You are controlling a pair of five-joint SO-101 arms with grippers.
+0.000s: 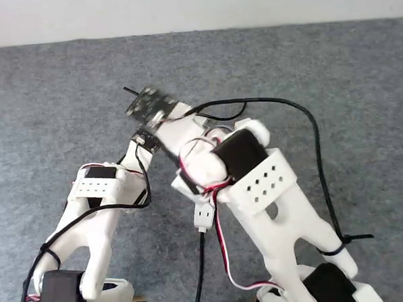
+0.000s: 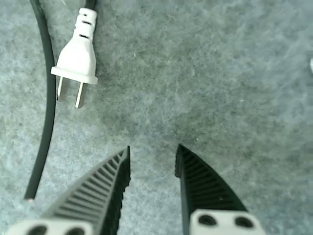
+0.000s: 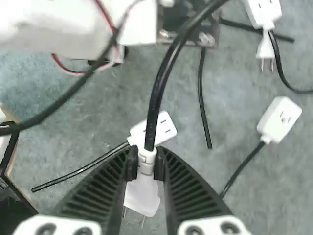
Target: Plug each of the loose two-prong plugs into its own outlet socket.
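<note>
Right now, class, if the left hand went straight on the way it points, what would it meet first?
Probably just the grey mat: the left hand points at bare mat, with the white plug off its line.

The left arm [image 1: 90,218] rises from the high view's lower left, the right arm [image 1: 272,201] from its lower right, both leaning toward centre. The left gripper [image 2: 152,152] has its jaws apart; the right gripper [image 3: 145,152] pinches a white plug [image 3: 142,196].
</note>
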